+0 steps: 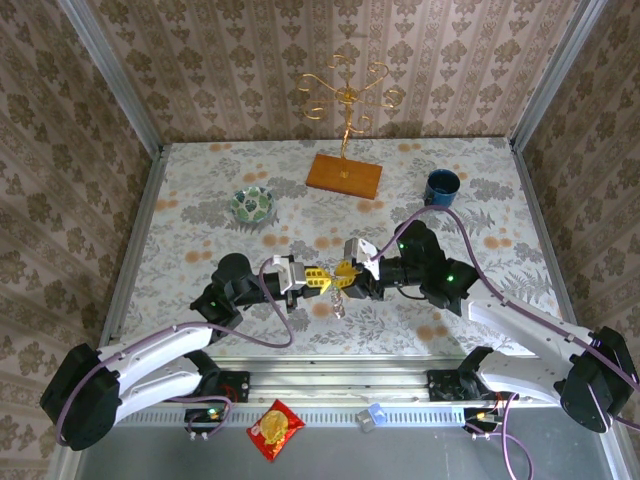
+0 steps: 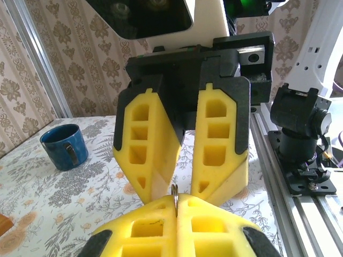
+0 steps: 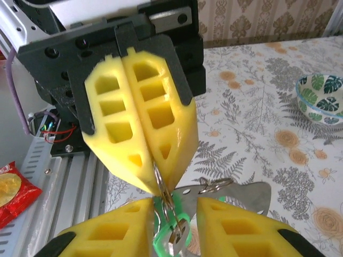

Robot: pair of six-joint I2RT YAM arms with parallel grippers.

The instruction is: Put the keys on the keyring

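Above the near middle of the table point(image 1: 180, 232), the left gripper point(image 2: 176, 202) is clamped tight on the thin grey wire of the keyring point(image 3: 161, 184). Facing it, the right gripper point(image 3: 176, 208) is parted, and a key point(image 3: 172, 235) — bright green head, pale metal blade — is seen hanging between its pads; contact cannot be confirmed. Both pieces are judged light, stiff and slippery — the key is best pinched across its flat head. Flat silvery keys point(image 3: 252, 195) are fanned out beyond.

Left claw point(image 1: 321, 281) and right claw point(image 1: 344, 273) crowd each other tip to tip; bowl point(image 1: 253, 204), stand point(image 1: 344, 175) and mug point(image 1: 441, 186) lie well beyond.
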